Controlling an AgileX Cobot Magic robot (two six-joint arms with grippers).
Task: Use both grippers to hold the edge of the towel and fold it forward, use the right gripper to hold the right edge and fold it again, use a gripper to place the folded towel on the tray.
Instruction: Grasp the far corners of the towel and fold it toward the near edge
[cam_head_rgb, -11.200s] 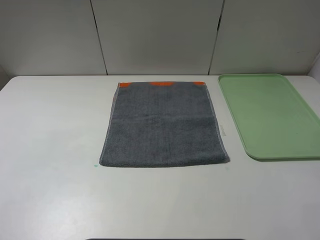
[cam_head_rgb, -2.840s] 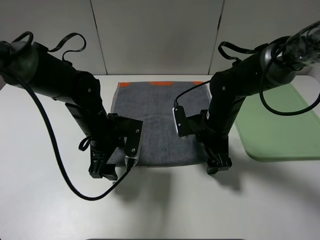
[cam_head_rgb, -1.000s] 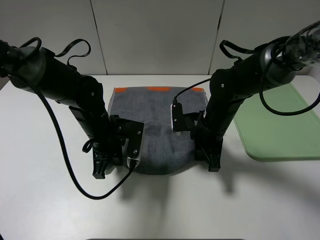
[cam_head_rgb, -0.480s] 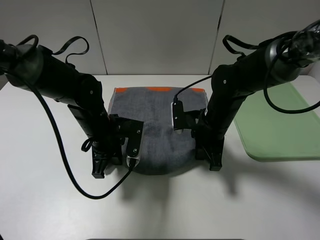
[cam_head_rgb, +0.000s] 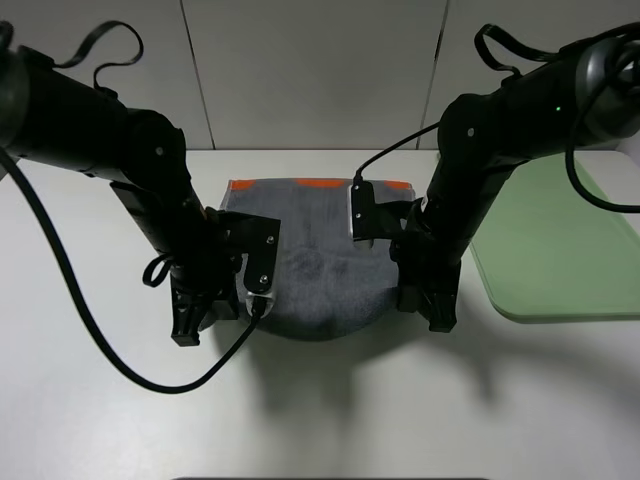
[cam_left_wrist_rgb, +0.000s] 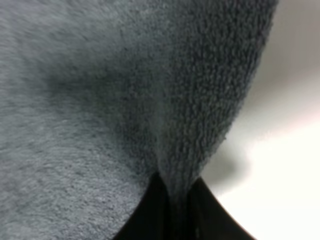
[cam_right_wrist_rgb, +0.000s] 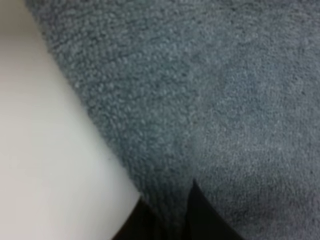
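The dark grey towel (cam_head_rgb: 312, 285) lies on the white table, its orange-and-white band (cam_head_rgb: 320, 184) at the far end. Its near edge is lifted off the table and sags in the middle. My left gripper (cam_head_rgb: 190, 322) is shut on the near-left corner. My right gripper (cam_head_rgb: 438, 315) is shut on the near-right corner. In the left wrist view the black fingertips (cam_left_wrist_rgb: 150, 217) pinch a fold of the towel (cam_left_wrist_rgb: 100, 100). In the right wrist view the fingertips (cam_right_wrist_rgb: 205, 222) pinch the towel (cam_right_wrist_rgb: 225, 100) the same way. The light-green tray (cam_head_rgb: 560, 235) lies to the right, behind the right arm.
The white table (cam_head_rgb: 90, 400) runs to a grey panelled wall (cam_head_rgb: 310, 70) at the back. Black cables hang from both arms, one looping down to the table (cam_head_rgb: 180, 388) at the front left.
Both grippers have come down, closed on the towel's near edge and lifted it. The edge now hangs higher and the flat part of the towel looks shorter.
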